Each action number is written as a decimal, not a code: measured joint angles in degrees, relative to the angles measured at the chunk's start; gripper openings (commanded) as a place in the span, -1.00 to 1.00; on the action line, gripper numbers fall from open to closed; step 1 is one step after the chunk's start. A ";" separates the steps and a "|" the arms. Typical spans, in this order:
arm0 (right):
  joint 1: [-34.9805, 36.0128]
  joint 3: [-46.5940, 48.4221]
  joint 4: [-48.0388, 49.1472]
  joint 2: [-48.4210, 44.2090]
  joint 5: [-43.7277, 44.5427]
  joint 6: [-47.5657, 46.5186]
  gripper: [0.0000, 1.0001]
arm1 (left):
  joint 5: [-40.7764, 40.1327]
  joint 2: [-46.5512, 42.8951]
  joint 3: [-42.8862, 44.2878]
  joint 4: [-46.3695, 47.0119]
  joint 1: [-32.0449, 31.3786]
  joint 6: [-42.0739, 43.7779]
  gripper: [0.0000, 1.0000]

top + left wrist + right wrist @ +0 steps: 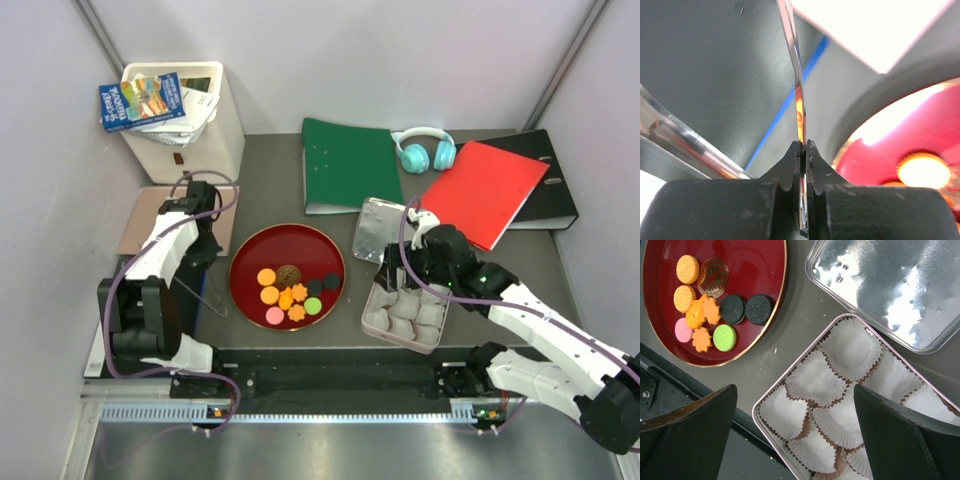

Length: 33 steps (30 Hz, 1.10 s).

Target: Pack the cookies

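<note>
Top external view: a cluster of small cookies [291,288] lies on a round red tray [262,248] in the middle of the table, toward its near edge. There are orange rounds and orange flower shapes, one pink, one green and two black sandwich rounds. Several touch or overlap; the black pair sits at the right of the group.

They look light, stiff and brittle, likely to crumb or crack under a hard squeeze, and smooth enough to slip. The safest hold is probably a light pinch across opposite edges, beginning with a cookie that has clear space around its rim.

Just right of the tray, near the table's near edge, stands an open tin [366,312] lined with white paper cups [850,347], all empty. Its shiny lid [372,230] lies just beyond it.

The right fingers [795,386] hang over the tin, spread wide and holding nothing.

Left of the tray, the left fingers [803,147] are closed tight on one thin blade of a pair of metal tongs [798,95]. In the left wrist view the blade runs up between them and the second blade angles off to the side.

Along the far edge of the table lie a green folder [350,160], teal headphones [425,150] and a red folder [485,190]. A white bin [215,130] holding books stands at the far left corner.
</note>
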 measured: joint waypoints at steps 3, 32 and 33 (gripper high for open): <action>0.00 0.00 0.00 0.09 -0.22 0.00 0.98 | -0.17 -0.92 3.82 -0.24 -1.92 1.57 -1.00; 0.79 3.78 -2.78 0.74 -0.90 -0.02 0.98 | -4.42 35.26 38.69 -4.74 -0.44 12.15 0.06; 0.79 3.78 -2.75 0.74 -0.90 -0.02 0.98 | -4.72 35.23 38.69 -4.74 -0.42 11.74 0.09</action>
